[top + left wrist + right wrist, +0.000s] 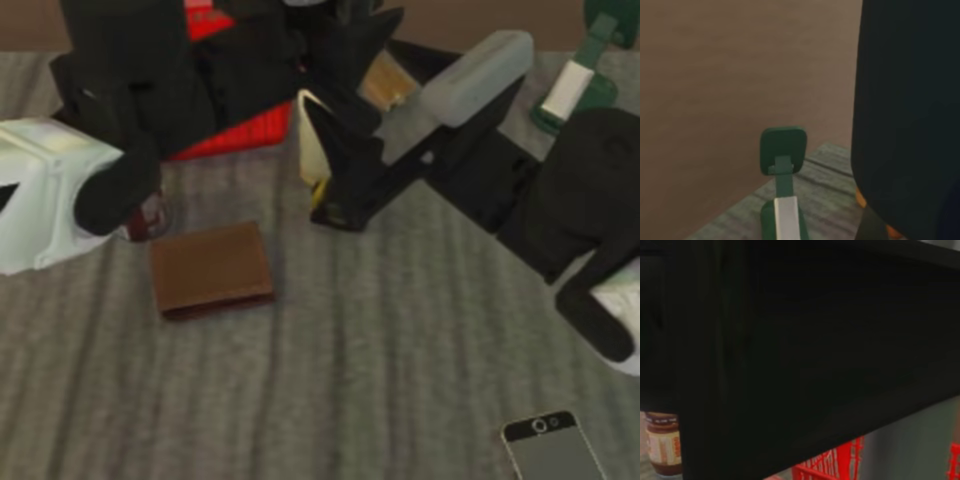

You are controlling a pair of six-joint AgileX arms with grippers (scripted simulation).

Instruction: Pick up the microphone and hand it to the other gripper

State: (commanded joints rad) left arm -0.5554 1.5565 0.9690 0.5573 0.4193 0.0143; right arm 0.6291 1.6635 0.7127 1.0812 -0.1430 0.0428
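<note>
the microphone cannot be picked out in any view, so its place and its long axis cannot be told; black arm parts cover the table's far middle, where the left gripper (330, 60) and right gripper (340, 190) meet close together. whether either one is clenched or released cannot be told. the right wrist view is mostly dark. one red basket (235, 135) is half hidden under the left arm, one jar (150, 218) is partly covered, one phone (552, 448) is cut by the near edge. one brown wallet (210, 270) and one green stand (578, 82) lie in the open
</note>
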